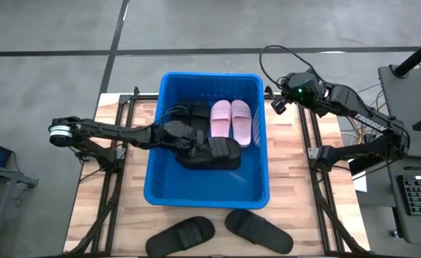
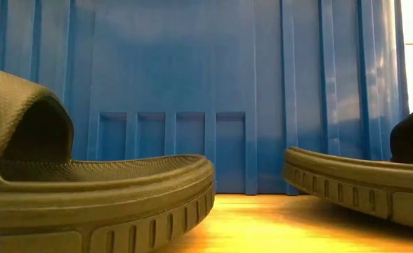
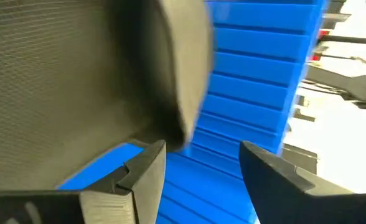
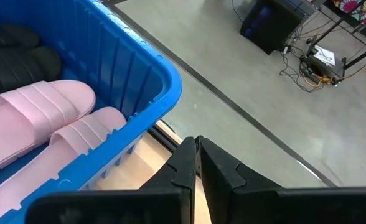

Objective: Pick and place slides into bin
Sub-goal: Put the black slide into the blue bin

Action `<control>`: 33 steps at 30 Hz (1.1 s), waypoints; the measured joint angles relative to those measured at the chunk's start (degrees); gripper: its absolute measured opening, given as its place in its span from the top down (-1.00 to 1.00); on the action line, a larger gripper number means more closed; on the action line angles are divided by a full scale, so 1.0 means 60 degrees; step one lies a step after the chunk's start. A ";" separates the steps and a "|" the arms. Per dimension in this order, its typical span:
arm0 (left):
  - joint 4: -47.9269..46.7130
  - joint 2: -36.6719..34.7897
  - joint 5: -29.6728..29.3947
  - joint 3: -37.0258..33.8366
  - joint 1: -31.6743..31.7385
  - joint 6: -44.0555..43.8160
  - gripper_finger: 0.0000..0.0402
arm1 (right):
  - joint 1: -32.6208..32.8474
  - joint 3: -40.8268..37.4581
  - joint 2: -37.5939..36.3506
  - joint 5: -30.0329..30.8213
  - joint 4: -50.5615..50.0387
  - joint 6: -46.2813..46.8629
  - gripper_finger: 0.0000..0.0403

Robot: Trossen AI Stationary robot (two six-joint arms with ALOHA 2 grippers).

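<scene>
The blue bin (image 1: 210, 75) stands mid-table. Inside it, two pink slides (image 1: 230, 120) lie side by side at the far right, black slides (image 1: 192, 115) lie at the far left, and another black slide (image 1: 218, 152) lies on the floor in the middle. My left gripper (image 1: 196, 143) reaches into the bin from the left. It is open, and this black slide (image 3: 77, 74) fills the wrist view beside one finger (image 3: 145, 177). My right gripper (image 1: 276, 105) hangs shut outside the bin's far right corner, holding nothing. Two more black slides (image 1: 180, 235) (image 1: 259, 231) rest soles-down on the table near its front edge. My left gripper has nothing between its two fingers; only the bin's blue wall (image 3: 245, 81) shows in the gap. The black slide's edge (image 3: 180, 124) stands right by one fingertip. I cannot tell whether they touch.
The bin's near wall (image 2: 227, 84) rises just behind the two slides on the table (image 2: 94, 190) (image 2: 361, 183). Metal frame rails (image 1: 114, 165) run along both sides of the bin. A keyboard (image 1: 419, 193) and cables sit off the table's right edge.
</scene>
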 joint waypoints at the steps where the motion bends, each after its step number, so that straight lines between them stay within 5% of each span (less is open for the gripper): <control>1: 0.0057 -0.0084 0.0002 0.0000 -0.0001 -0.0003 0.06 | -0.0001 0.0000 0.0000 0.0004 0.0000 0.0000 0.94; 21: 0.1515 -0.2471 -0.0602 0.0145 0.0005 0.1678 0.06 | -0.0002 0.0000 0.0002 0.0006 0.0023 0.0045 0.94; 25: 0.3288 -0.2413 -0.0529 0.0123 0.0006 0.2137 0.06 | 0.0000 0.0000 0.0000 0.0004 0.0030 0.0080 0.94; 33: 0.6145 -0.1956 -0.0348 0.0335 0.0122 0.6923 0.14 | 0.0000 0.0066 0.0003 -0.0891 0.0037 0.0602 0.94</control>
